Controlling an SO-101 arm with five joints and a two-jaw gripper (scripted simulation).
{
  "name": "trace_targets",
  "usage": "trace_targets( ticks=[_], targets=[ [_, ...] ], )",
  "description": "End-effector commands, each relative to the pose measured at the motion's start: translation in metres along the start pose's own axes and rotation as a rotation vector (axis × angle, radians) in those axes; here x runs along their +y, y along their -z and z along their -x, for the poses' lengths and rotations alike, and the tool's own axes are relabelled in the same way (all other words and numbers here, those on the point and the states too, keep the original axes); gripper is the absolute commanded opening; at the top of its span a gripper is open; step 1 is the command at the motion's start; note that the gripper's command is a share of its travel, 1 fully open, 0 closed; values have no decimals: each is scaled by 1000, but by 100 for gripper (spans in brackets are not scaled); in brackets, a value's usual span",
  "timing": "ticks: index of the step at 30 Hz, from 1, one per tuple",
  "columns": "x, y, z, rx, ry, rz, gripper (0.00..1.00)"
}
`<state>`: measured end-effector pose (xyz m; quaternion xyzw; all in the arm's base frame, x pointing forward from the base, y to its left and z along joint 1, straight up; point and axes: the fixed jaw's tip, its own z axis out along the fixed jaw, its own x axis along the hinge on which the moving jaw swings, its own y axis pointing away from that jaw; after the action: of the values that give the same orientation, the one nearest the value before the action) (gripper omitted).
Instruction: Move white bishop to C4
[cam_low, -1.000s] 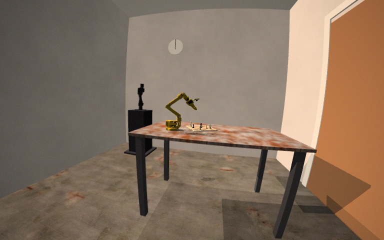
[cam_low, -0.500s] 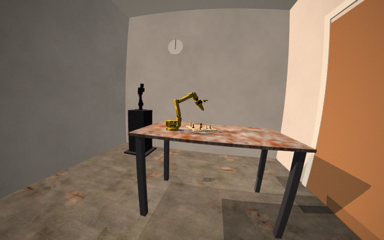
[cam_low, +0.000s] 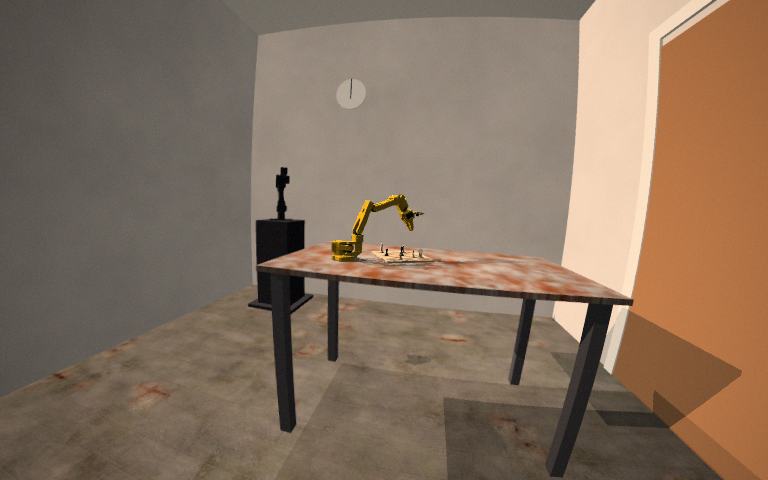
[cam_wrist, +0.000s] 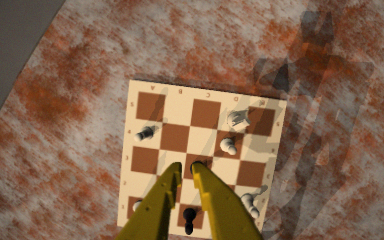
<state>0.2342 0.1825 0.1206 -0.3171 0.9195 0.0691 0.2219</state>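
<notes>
The small chessboard (cam_low: 421, 260) (cam_wrist: 205, 112) lies on the table beside the arm's base. My gripper (cam_low: 410, 225) (cam_wrist: 186, 167) is shut and empty, hanging well above the board's middle. In the wrist view several white pieces stand on it: a tall one (cam_wrist: 239, 119) near the top right, a pawn-like one (cam_wrist: 228, 146) just below it, one (cam_wrist: 145, 133) at the left edge, one (cam_wrist: 250, 201) at the lower right. I cannot tell which is the bishop. A black piece shows below my fingertips, and a black pawn (cam_wrist: 189, 217) between the fingers lower down.
The rust-mottled table (cam_low: 481, 274) (cam_wrist: 75, 100) has its edge at the top left of the wrist view. The arm's yellow base (cam_low: 346, 249) stands left of the board. A black pedestal (cam_low: 279, 249) stands behind the table.
</notes>
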Motion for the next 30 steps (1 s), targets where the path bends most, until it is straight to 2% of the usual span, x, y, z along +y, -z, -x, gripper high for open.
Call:
trace_targets(
  ticks=[1, 8, 30],
  targets=[
    [7, -11, 1, 52, 10, 12, 1],
    [9, -15, 1, 58, 16, 14, 0],
    [9, -15, 1, 58, 16, 14, 0]
  ],
)
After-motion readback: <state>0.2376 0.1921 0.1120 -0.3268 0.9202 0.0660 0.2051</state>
